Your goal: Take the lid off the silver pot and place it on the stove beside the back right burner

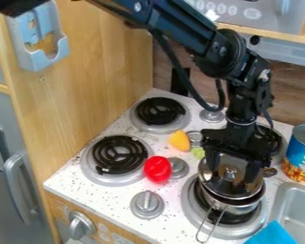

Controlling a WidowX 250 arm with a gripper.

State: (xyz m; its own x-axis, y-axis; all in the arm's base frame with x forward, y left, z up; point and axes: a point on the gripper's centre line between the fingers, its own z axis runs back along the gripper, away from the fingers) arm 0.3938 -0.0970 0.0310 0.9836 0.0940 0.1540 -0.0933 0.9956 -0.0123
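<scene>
The white, dark-speckled counter [107, 196] carries black-coiled burners with silvery rims, one at the far left [159, 111], another nearer on the left [119, 155]. A red, rounded object [157, 169] lies against the nearer burner's rim, beside a round metallic knob [178, 167]. Farther back lie a yellow, ridged piece [180, 141] and, near it, a small green item [198, 153]. A blue-labelled can [300, 155] stands upright at the right, near the inset metal sink [281, 194].

The saucepan [245, 206] is polished metal; its lid [215, 184] is glossy and opaque. The coil burner [106, 156] is matt black. The red object [157, 170] appears smooth, glossy plastic; the cabinet panel [97, 76] is smooth, grained wood.
</scene>
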